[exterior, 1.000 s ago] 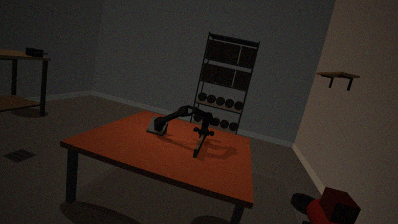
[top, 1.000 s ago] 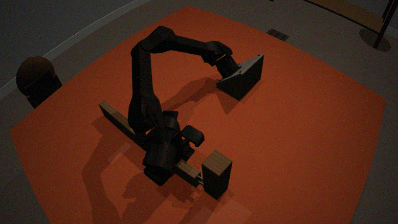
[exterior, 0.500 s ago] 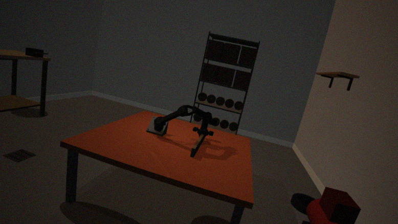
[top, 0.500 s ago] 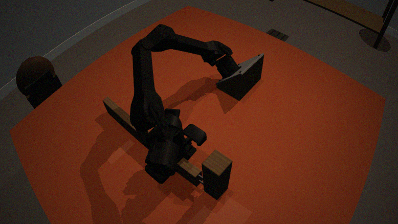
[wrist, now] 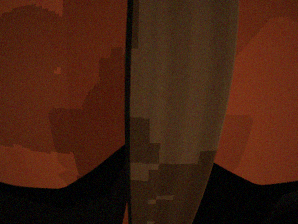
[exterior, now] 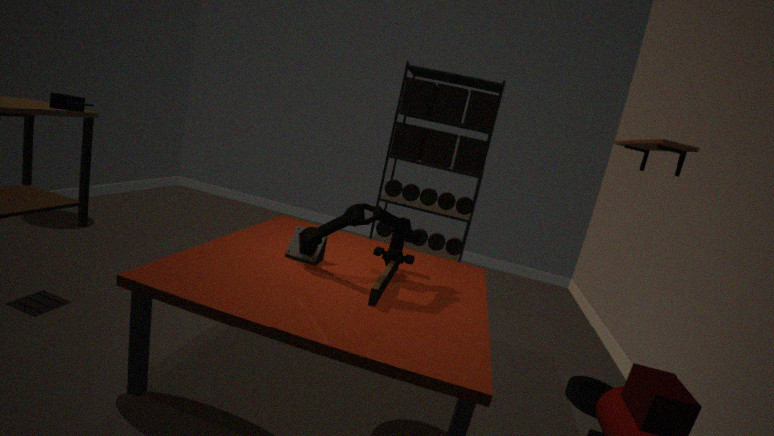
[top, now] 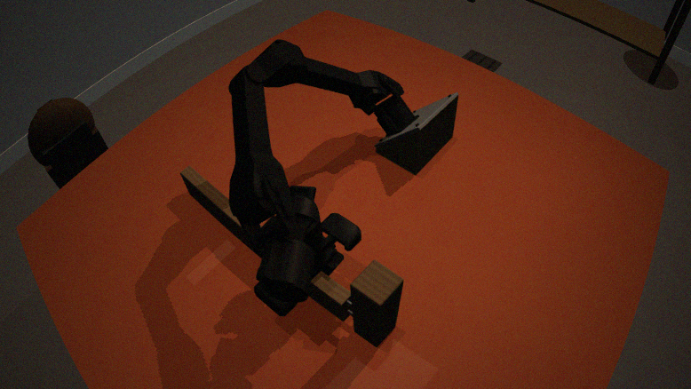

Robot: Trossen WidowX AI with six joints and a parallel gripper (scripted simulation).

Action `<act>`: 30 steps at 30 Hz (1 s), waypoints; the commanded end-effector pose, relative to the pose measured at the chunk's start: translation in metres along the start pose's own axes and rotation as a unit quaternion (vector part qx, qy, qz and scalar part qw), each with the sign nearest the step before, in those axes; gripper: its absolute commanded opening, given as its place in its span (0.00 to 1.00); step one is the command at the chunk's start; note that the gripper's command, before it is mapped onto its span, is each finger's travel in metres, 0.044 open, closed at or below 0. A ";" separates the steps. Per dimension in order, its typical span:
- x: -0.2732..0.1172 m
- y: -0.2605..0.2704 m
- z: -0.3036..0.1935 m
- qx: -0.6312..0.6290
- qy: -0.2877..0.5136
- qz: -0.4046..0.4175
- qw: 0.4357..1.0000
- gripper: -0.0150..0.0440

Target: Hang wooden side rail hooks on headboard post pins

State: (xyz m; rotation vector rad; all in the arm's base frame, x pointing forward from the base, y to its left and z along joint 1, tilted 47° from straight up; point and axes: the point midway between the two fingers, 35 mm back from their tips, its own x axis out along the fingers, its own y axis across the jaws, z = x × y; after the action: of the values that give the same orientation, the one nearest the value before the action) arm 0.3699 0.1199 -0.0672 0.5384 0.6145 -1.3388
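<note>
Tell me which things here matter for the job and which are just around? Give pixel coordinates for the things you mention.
For the job:
- wooden rail (top: 332, 288) (exterior: 382, 283) (wrist: 180, 90), gripped
- headboard post (top: 377, 282)
- gripper (top: 309, 260) (exterior: 393, 262) (wrist: 154, 147)
- orange table (top: 507, 217) (exterior: 260, 281) (wrist: 270, 90)

Just around:
- tall shelf rack (exterior: 491, 135)
- wall shelf (exterior: 658, 144)
- side table (exterior: 85, 162)
- floor grate (top: 481, 59) (exterior: 38, 302)
</note>
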 end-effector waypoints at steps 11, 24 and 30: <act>0.000 -0.008 0.000 0.004 0.001 -0.002 1.000 0.25; 0.000 -0.008 0.000 0.000 -0.001 0.000 1.000 0.25; 0.000 -0.008 0.000 0.004 0.001 -0.002 1.000 0.25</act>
State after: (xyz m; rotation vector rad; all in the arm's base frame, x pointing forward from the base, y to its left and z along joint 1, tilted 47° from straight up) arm 0.3623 0.1187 -0.0671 0.5373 0.6142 -1.3395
